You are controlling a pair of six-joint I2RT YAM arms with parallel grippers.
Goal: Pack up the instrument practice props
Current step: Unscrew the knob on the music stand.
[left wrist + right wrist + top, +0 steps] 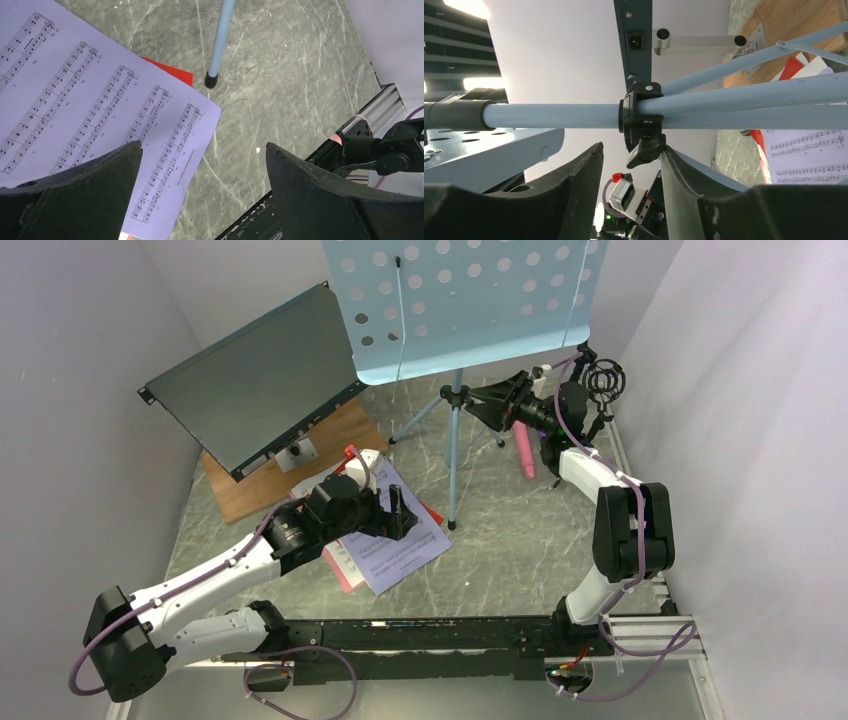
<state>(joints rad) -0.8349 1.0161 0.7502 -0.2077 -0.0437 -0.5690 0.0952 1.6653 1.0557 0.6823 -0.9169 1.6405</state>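
Rack [470, 300]: light blue, perforated, upright on its tripod at the far middle of the table [520, 530]; black foot [211, 80] of one leg planted just beside the pages [395, 550].
Collar [639, 115]: black, on the pole where the legs branch off; black knob [646, 150] sticking out of it.
Right gripper [631, 150]: at the collar, jaws partway apart with the knob between them; one finger at or against the knob, a gap at the other; not clamped.
Pages: loose stack at the near left, light purple sheet of printed music on top, red [175, 75] and pink edges showing beneath.
Left gripper [205, 200]: above the corner of the stack, jaws spread wide, holding nothing.
Pink mic [524, 455]: flat on the table, right of the tripod, beside the right arm.
Mic support [604, 380]: black, ringed, near the right wall, behind the right arm.
Box [255, 380]: dark, flat, tilted, at the far left, held up off a wooden board [270, 485] by a metal bracket.
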